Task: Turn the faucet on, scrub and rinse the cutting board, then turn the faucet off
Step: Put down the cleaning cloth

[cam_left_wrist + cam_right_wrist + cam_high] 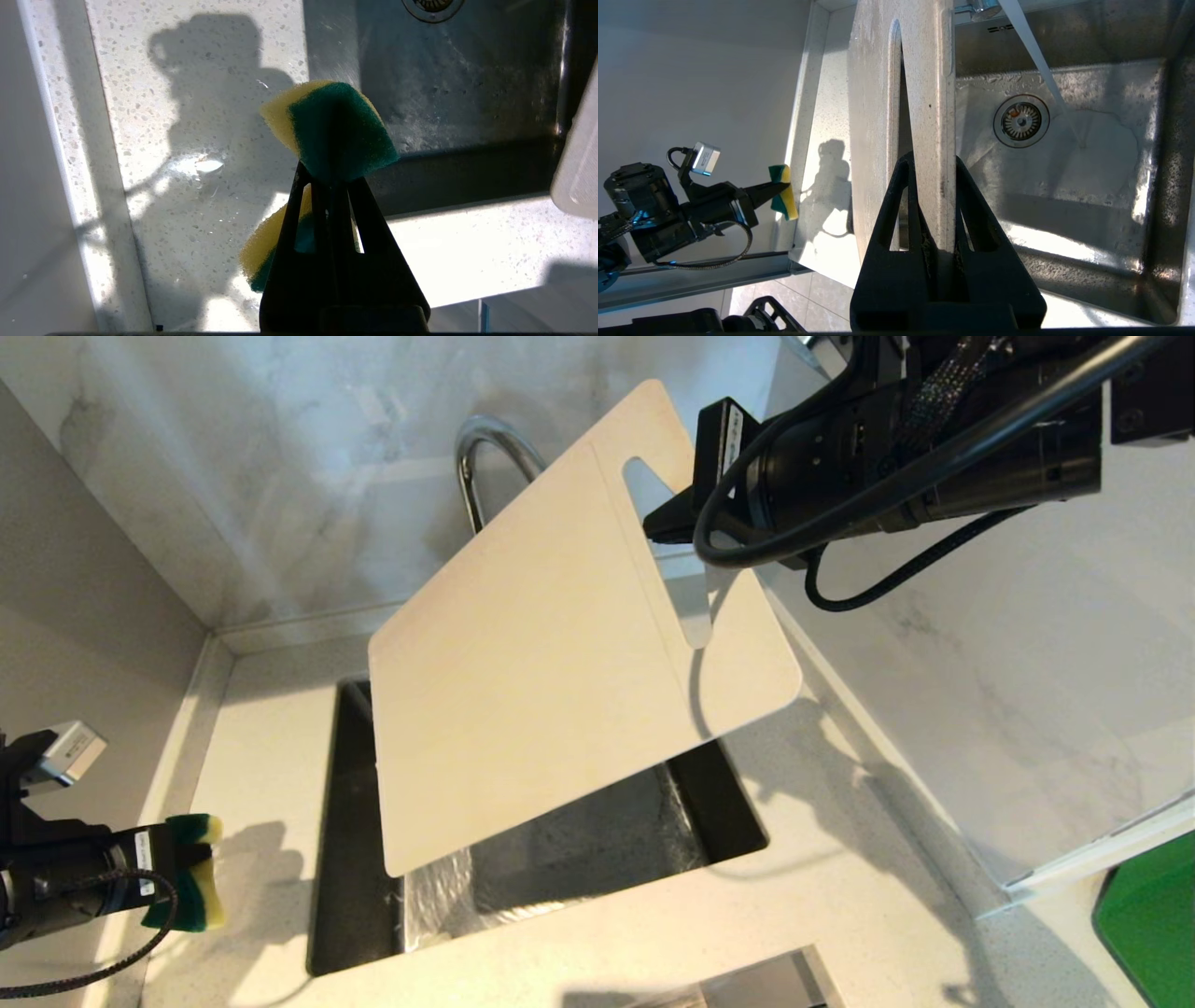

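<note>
Head view showed the cutting board (551,644) held up in the air above the sink (728,821), tilted, its handle slot at the upper right end and its lower corner hanging over the basin. The right gripper (667,523) had clamped onto that slotted end from the right, one finger through the slot; the right wrist view showed its fingers (896,205) closed tight on the strip of board (924,93) between the slot and the edge. Behind the board, the chrome arch of the faucet (485,453) rose against the marble wall. In the right wrist view a stream of water (1041,65) ran from the spout (978,5) down into the basin beside the drain (1021,121), not touching the board. Well to the left, over the speckled counter (271,765) beside the sink, the left gripper (191,873) had pinched a green and yellow sponge (198,870) (327,130) squeezed narrow between its closed fingers (289,219). A green slab (1153,919) lay at the far right edge.
</note>
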Tool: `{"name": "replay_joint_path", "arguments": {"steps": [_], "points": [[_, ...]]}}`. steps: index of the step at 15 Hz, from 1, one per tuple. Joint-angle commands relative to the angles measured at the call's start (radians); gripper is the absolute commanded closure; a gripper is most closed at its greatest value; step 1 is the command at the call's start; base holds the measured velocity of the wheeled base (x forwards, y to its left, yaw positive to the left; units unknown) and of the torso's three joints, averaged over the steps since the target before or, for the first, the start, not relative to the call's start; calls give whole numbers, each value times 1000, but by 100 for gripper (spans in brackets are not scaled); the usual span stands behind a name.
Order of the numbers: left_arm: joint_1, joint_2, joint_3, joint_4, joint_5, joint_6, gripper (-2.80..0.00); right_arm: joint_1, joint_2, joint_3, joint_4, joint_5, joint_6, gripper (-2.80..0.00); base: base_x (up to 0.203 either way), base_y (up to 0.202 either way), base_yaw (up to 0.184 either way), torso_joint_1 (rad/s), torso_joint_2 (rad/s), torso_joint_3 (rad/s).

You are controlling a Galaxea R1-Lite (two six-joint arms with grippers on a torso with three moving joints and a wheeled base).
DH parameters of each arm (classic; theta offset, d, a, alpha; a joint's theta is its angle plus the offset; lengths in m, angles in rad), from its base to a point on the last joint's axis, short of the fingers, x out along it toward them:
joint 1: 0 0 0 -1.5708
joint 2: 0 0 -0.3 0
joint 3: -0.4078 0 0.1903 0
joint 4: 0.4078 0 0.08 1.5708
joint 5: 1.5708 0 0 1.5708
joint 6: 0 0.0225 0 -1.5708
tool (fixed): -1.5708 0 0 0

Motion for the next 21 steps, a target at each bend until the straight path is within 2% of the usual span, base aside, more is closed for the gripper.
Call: {"name": "replay_joint_path", "arguments": {"steps": [1,4,9,15,21], "points": [[40,6,13,-34,1,1,0,0,0,2,3,2,6,0,0,0,0,0,0,0],[84,-33,60,-86,-1,26,0,0,-2,5,3,3,12,0,0,0,0,0,0,0],[87,-226,142,-91,2,40,0,0,-3,6,3,3,12,0,0,0,0,0,0,0],[87,-484,296,-64,3,63,0,0,0,8,3,2,14,0,0,0,0,0,0,0],[63,-456,445,-30,-9,74,0,-1,-3,19,1,2,14,0,0,0,0,0,0,0]]}}
